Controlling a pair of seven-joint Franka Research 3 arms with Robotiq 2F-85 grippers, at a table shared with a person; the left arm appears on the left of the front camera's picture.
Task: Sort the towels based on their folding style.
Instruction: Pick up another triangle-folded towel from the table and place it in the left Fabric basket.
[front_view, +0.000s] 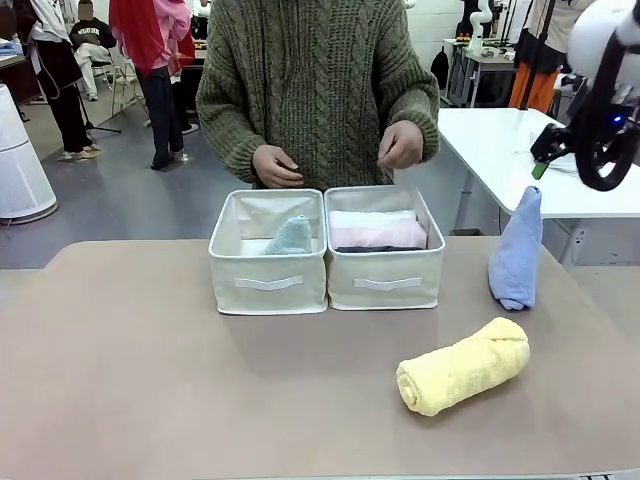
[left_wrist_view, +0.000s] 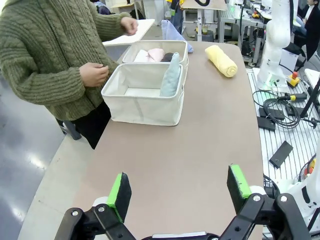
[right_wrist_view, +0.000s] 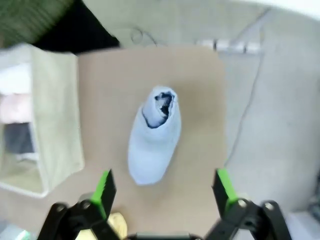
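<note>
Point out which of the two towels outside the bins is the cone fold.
The periwinkle blue towel, standing pointed tip up near the table's right edge. The yellow towel in front of it is a log-like roll lying on its side.

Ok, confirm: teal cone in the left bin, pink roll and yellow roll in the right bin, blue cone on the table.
Wrong on the yellow roll: it lies on the table, as the front view shows. The rest stands: teal cone in the left bin, pink roll in the right bin, blue cone on the table.
</note>
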